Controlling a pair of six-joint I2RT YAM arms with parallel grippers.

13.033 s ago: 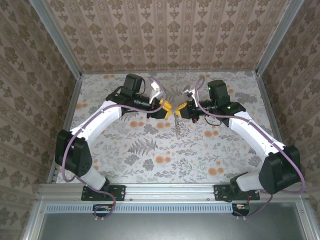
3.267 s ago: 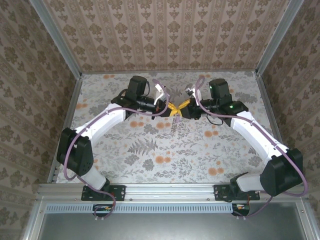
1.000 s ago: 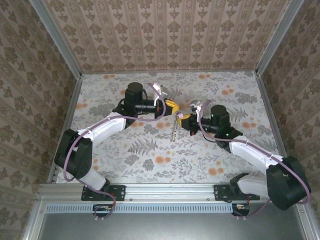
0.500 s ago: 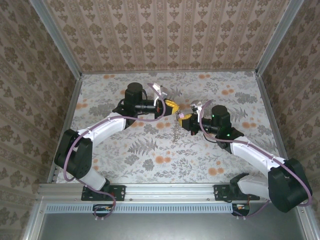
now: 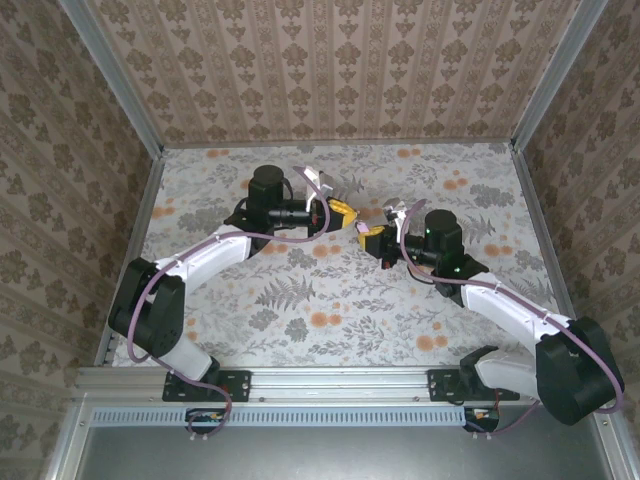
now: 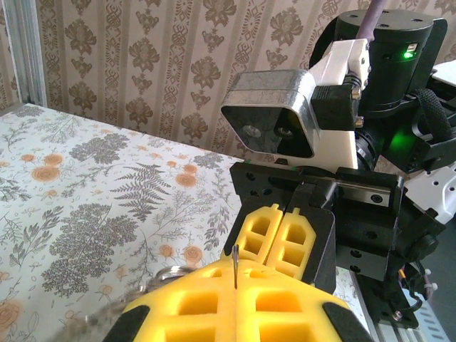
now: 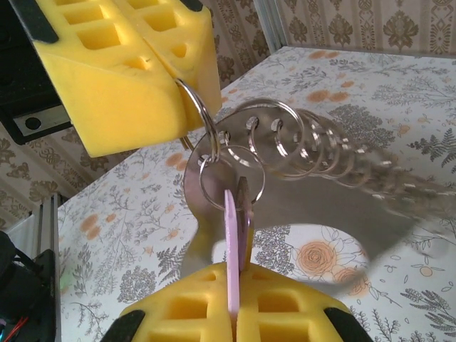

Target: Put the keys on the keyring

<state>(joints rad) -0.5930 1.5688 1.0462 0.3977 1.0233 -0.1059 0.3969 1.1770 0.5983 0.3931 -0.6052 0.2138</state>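
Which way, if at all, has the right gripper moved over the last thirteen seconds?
Yes. In the top view the right gripper has shifted away from the back wall, toward the metal rail at the near table edge.

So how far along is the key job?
Done: left gripper is shut on the keyring, right gripper on the pink key. In hand: the key head sits against the rings; I cannot tell whether it is threaded. Left: finish threading, then let go.

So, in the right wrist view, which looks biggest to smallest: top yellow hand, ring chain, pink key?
Largest: left hand, the yellow one.
Then ring chain.
Smallest: pink key, though closeness to the camera inflates it.
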